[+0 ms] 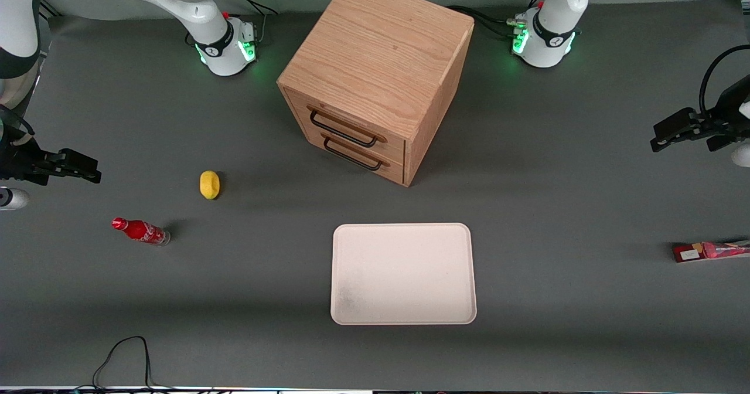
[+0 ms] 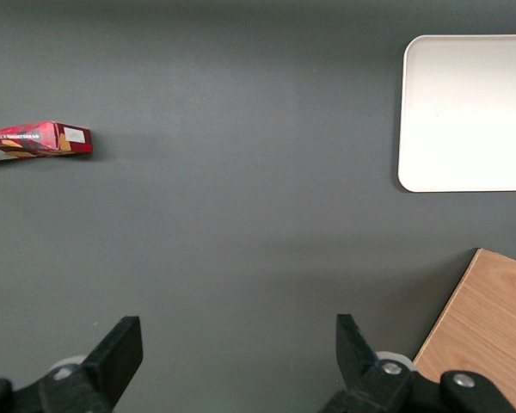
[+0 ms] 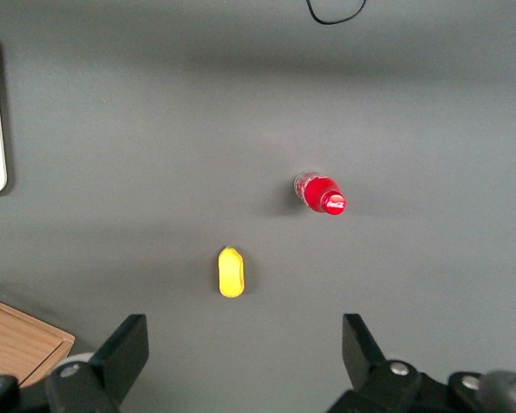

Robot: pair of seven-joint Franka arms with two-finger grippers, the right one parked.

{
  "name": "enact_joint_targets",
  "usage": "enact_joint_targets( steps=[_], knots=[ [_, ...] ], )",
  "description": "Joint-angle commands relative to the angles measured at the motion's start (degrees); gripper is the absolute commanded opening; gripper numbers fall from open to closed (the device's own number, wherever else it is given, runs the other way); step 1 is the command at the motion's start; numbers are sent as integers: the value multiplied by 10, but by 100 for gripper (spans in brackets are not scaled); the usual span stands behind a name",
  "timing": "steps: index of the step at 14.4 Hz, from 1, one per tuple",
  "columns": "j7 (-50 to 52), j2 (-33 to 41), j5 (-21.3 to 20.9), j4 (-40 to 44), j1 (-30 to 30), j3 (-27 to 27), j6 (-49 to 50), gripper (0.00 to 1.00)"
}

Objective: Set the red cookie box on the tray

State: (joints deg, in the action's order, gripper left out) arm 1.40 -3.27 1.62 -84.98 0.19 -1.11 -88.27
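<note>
The red cookie box (image 1: pixel 712 251) stands on a narrow edge at the working arm's end of the table, partly cut off by the frame edge. The left wrist view shows its red end with a white label (image 2: pixel 39 142). The cream-white tray (image 1: pixel 403 274) lies flat mid-table with nothing on it, nearer the front camera than the cabinet, and also shows in the left wrist view (image 2: pixel 469 112). My left gripper (image 1: pixel 659 136) hangs above the table, farther from the front camera than the box and well apart from it. It is open (image 2: pixel 235 331), with only bare table between the fingers.
A wooden two-drawer cabinet (image 1: pixel 378 77) stands farther from the front camera than the tray; its corner (image 2: pixel 490 335) is close beside my gripper's view. A yellow block with rounded ends and a small red cola bottle (image 1: pixel 140 231) lie toward the parked arm's end. A black cable (image 1: pixel 123 353) loops near the front edge.
</note>
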Motion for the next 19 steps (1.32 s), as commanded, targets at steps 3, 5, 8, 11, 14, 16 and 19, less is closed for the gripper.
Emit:
enact_joint_targets(
  steps=[3,5,8,11,14,16,19],
  knots=[
    [-13,10,6,-9,-3,5,3,100],
    [-13,7,6,-8,-2,5,3,100],
    [-13,-10,1,-1,24,7,-8,100],
    [-13,-86,2,73,78,7,-13,100],
    [-52,-189,5,188,130,7,-15,100],
    [-79,-244,6,244,175,6,-32,100],
    [-88,-292,7,259,232,5,-100,100]
  ],
)
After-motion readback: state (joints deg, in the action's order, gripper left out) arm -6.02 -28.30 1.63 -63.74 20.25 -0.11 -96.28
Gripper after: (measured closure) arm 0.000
